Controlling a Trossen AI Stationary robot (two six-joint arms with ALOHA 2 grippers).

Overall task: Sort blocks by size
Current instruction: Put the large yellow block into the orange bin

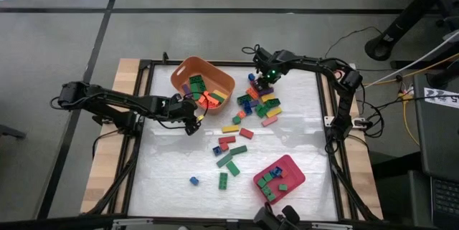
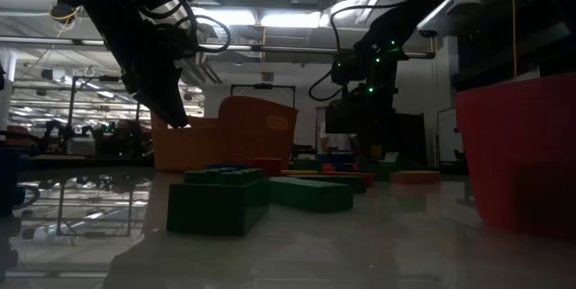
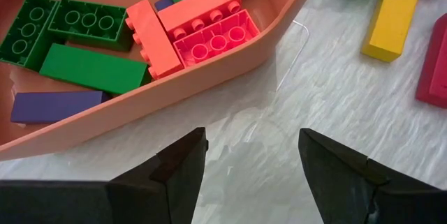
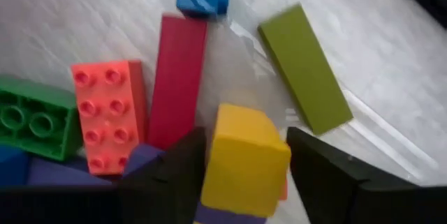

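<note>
A pile of coloured blocks (image 1: 259, 102) lies at the table's far right, and more blocks (image 1: 231, 151) are scattered toward the middle. My right gripper (image 1: 264, 79) points down into the pile's far end, closed on a yellow block (image 4: 244, 158). Around that block lie a red (image 4: 178, 77), an orange (image 4: 108, 116), a green (image 4: 31, 123) and an olive block (image 4: 304, 67). My left gripper (image 3: 251, 175) hovers open over bare table beside the near wall of the orange tub (image 1: 203, 79), which holds several blocks (image 3: 202, 25). My right gripper has the yellow block between its two fingers, one on each opposite side (image 4: 213, 161). The fingers come from above, pointing down. The block's lower end rests among the pile, over a purple block (image 4: 223, 215); whether it is lifted at all does not show.
A red tray (image 1: 278, 178) with several small green and blue blocks stands at the near right. A small blue block (image 1: 193, 180) and a green one (image 1: 223, 180) lie near the front. In the low view, green blocks (image 2: 219, 201) lie close in front.
</note>
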